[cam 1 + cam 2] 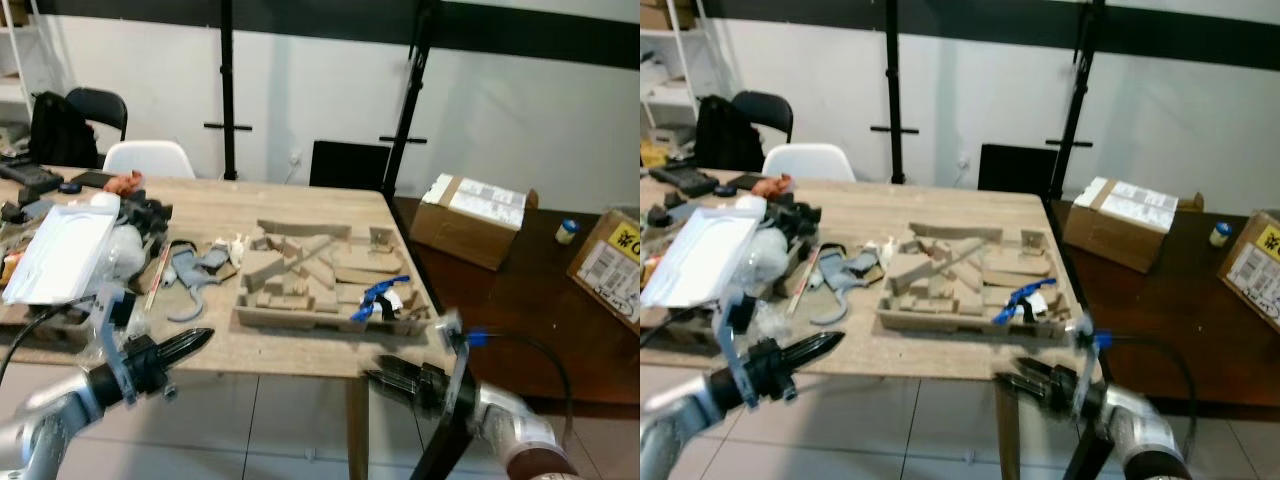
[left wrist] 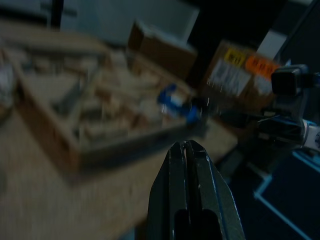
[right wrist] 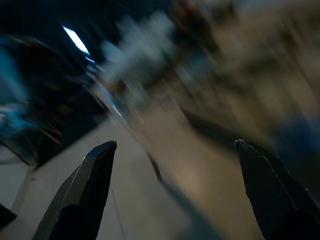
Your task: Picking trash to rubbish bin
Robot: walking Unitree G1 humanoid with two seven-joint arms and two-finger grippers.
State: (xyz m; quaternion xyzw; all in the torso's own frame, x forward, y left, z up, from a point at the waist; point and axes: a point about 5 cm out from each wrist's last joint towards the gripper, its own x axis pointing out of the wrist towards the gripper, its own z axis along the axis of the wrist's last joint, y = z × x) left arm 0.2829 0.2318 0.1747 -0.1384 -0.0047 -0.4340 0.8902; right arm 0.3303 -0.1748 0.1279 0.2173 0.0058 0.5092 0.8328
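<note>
Right wrist view: blurred table edge [image 3: 165, 165] beyond right claw [image 3: 175, 160].

Left gripper [image 2: 186, 146] with black fingers pressed together, pointing over the blurred wooden table [image 2: 45, 200] toward a shallow cardboard tray [image 2: 100, 110] of scraps, a blue item [image 2: 175, 102] inside, labelled boxes [image 2: 235, 75] beyond.

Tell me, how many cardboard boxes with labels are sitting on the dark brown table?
2. One cardboard box lies near the light wooden table's corner; the other box is at the picture's right edge, cut off. More may sit beyond the frame.
</note>
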